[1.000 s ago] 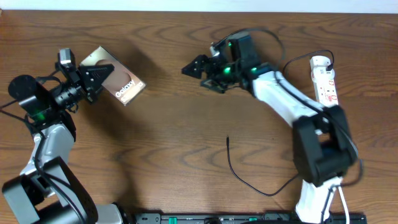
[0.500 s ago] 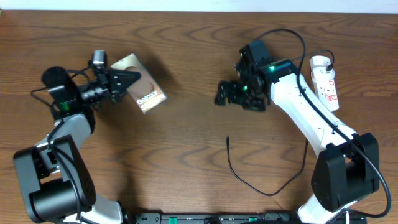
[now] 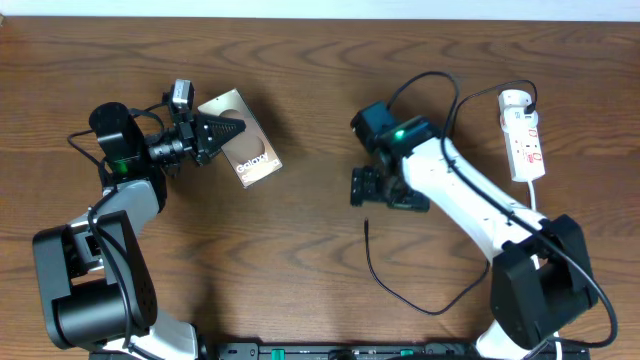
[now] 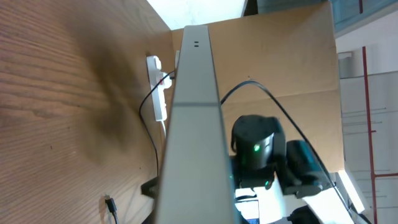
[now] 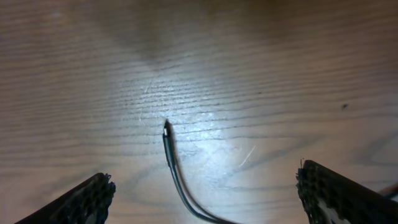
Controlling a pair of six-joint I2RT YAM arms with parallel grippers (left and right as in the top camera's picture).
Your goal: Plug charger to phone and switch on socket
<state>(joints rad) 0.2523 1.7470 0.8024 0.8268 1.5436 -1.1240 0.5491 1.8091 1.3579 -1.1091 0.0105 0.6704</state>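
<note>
Hanging over the table with its jaws spread wide and nothing between them, the right gripper is just above and near the free end of the charger, whose slim black tip sits roughly midway between the two dark fingers in the right wrist view. Across the table, the left gripper is clamped on one long side of the phone, holding it off to the left, well apart from the cable. By my reading, the step in hand is picking up the charger; neither the plugging nor the switch on the socket looks to have been done. The next move likely calls for lowering the right fingers around the cable just behind the tip, closing on that thin body, then carrying it over to the phone. The charger's tip points toward the far edge of the table, its last stretch running nearly straight toward the robot before it curves off to the robot's right and passes under the right arm. The phone's long axis runs diagonally, one end aimed toward the right arm; where its port sits I cannot tell.
</note>
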